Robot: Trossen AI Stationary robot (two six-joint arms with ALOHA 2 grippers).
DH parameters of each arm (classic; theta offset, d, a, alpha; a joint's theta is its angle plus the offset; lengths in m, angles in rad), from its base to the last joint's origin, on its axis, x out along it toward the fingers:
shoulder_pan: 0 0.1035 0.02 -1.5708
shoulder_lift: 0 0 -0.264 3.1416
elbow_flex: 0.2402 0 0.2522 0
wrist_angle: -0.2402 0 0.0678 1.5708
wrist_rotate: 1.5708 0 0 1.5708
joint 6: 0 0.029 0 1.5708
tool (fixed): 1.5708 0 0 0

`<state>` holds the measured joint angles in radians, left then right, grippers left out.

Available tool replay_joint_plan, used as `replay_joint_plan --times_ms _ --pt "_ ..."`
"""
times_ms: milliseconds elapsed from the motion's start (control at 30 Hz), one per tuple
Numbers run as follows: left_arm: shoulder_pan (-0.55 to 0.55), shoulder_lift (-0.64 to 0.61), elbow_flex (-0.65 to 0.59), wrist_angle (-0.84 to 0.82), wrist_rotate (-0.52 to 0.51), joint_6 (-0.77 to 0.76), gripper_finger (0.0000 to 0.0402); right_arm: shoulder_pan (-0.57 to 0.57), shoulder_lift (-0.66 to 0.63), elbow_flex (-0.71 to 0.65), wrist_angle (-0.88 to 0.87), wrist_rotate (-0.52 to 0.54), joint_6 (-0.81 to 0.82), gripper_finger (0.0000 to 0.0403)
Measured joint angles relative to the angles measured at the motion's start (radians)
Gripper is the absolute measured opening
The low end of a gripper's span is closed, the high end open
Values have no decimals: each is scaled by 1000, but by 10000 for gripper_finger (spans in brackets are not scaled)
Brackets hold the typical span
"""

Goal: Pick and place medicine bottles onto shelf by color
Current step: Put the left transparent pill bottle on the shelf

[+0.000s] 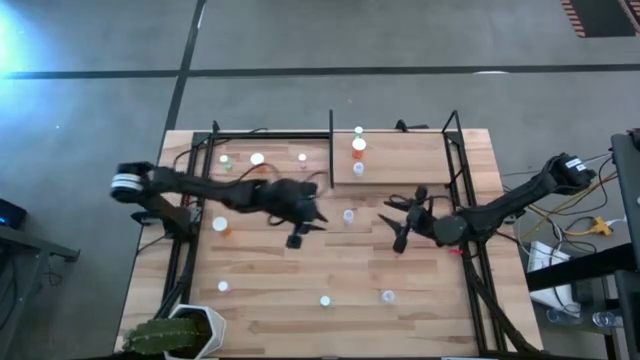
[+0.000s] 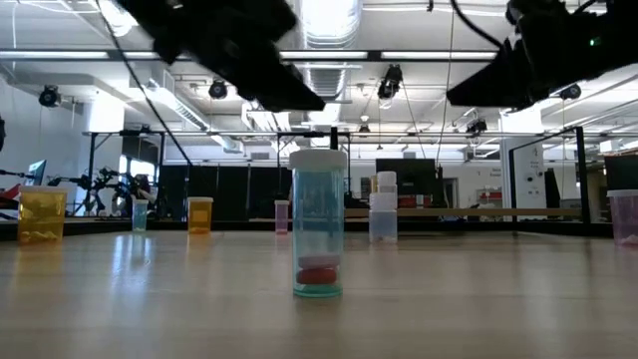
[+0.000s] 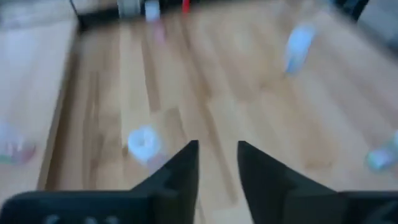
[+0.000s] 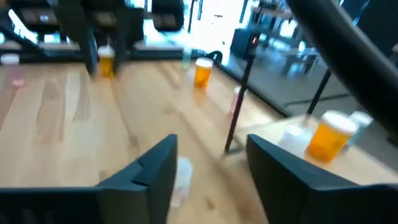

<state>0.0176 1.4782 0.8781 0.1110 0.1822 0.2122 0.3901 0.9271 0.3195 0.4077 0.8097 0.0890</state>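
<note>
Medicine bottles: you have about a dozen white-capped ones scattered over the table (image 1: 300,300), three grouped on the shelf (image 1: 400,160) at upper centre (an orange one (image 1: 358,148) among them). The low view shows a bluish bottle (image 2: 318,222) upright. Left gripper (image 1: 300,232) narrow, empty; right gripper (image 1: 406,220) wide, empty.

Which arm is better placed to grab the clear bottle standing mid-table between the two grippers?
Probably left: the left gripper hangs empty and nearly closed, closest to the clear bottle; the right gripper, open, sits slightly farther.
</note>
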Motion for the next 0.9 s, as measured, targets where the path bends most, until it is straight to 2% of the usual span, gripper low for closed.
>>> replay_joint_plan --times_ms 200,367,567,733,900 --pt "-54 -156 -386 635 11 -23 28 -4 160 0 138 -93 50 266" --pt "-59 -226 -577 979 0 -50 16 -15 299 0 281 -133 31 306" --pt "-59 -261 -698 1143 -3 -52 15 -77 465 1 484 -232 43 308" --pt "-59 -261 -725 1146 -4 -65 15 -156 577 1 586 -302 76 295" --pt "-59 -243 -730 1149 -4 -75 15 -219 653 22 613 -313 95 288"
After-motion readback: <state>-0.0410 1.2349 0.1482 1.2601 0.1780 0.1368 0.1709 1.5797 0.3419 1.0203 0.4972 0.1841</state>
